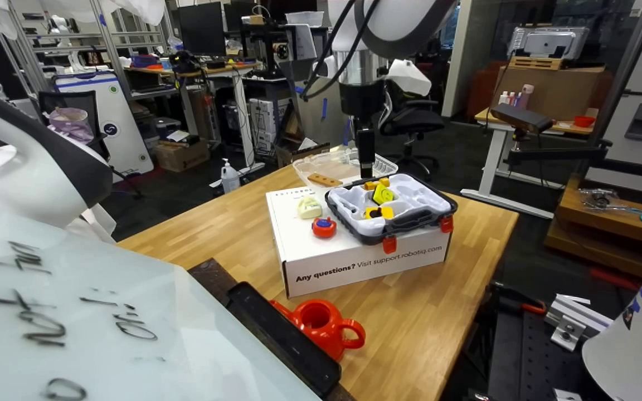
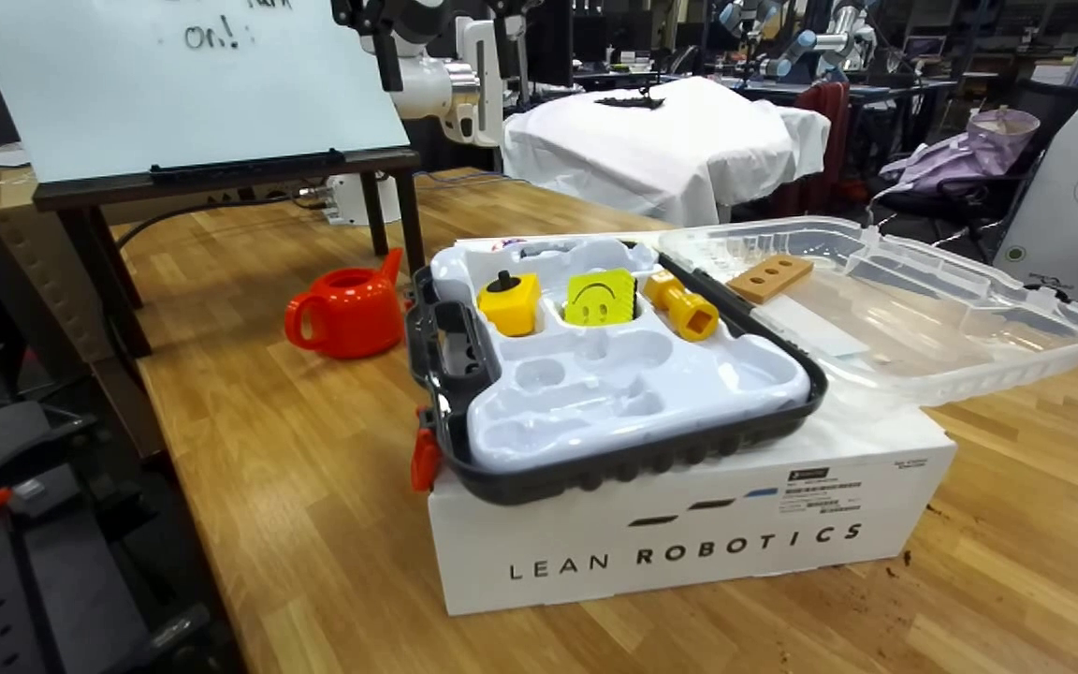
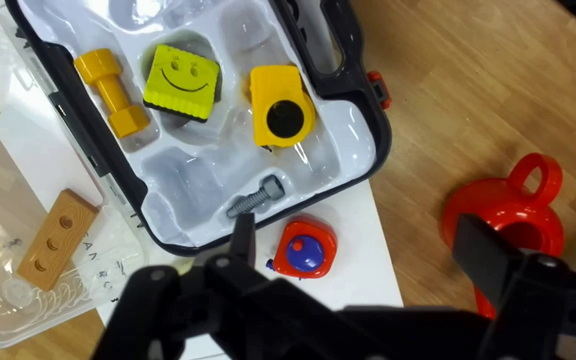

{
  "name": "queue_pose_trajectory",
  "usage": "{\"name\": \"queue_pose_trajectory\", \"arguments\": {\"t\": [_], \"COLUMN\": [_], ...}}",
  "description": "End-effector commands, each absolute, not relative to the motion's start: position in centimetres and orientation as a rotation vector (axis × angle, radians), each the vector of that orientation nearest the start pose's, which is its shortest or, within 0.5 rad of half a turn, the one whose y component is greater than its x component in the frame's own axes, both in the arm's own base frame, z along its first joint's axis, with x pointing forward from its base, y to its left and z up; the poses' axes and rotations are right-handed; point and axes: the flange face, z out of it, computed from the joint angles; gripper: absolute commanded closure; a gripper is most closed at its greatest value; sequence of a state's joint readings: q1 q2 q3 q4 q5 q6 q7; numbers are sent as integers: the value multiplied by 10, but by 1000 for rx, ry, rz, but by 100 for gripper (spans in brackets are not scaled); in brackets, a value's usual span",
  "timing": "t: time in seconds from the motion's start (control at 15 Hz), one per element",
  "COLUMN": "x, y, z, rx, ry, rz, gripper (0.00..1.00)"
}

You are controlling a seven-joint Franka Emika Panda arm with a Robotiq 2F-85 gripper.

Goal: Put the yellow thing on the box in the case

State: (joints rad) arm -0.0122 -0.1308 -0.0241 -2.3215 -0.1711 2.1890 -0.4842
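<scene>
In an exterior view, red teapot was seen approx. 7 o'clock of white box. On top, w.r.t. red toy, pale yellow thing was set at 11 o'clock & case at approx. 3. Above, gripper was held w/ jaws apart.

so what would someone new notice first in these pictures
Probably the red teapot, bright on the wooden table near the white box. Next, perhaps, the open case on that box, with a yellow-green smiley block inside it. Third might be the small red piece on the box, beside the case and near the pale yellow piece.
</scene>
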Motion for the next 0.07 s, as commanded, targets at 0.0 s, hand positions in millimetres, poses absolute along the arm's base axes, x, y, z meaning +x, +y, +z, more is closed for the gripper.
{"name": "queue_pose_trajectory", "arguments": {"t": [0.0], "x": [489], "y": [-24], "z": [395], "rx": [-3150], "ry": [-884], "rz": [61], "gripper": [0]}}
